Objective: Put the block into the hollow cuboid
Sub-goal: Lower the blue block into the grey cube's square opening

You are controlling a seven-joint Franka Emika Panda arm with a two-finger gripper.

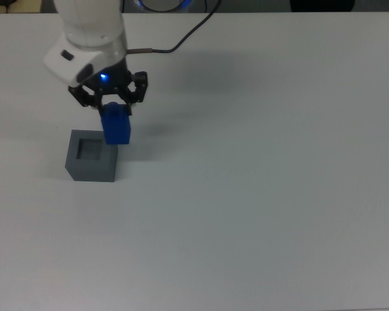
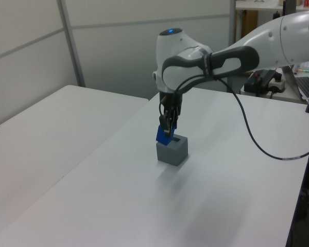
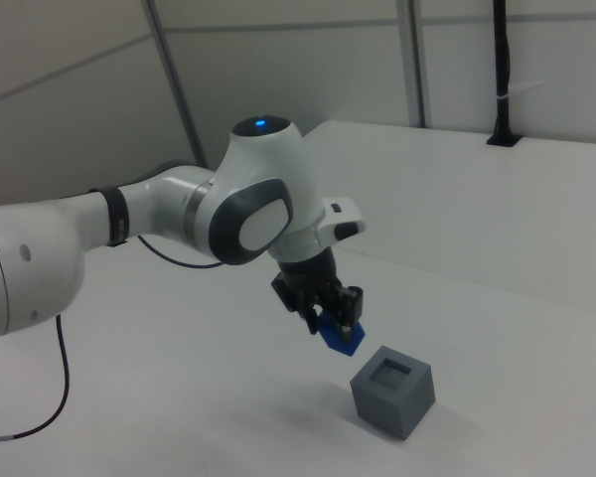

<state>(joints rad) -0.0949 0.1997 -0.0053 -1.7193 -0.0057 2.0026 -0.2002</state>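
One end effector [image 1: 114,107] pinches the one blue block [image 1: 116,125] aloft beside one hollow cuboid [image 1: 91,156]

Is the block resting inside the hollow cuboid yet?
No, the block hangs in the gripper, above and beside the hollow cuboid.

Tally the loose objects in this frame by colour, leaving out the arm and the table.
Blue: 1, the block, held in the gripper off the table.
Grey: 1, the box with a square recess in its top, standing on the table.
Total: 2
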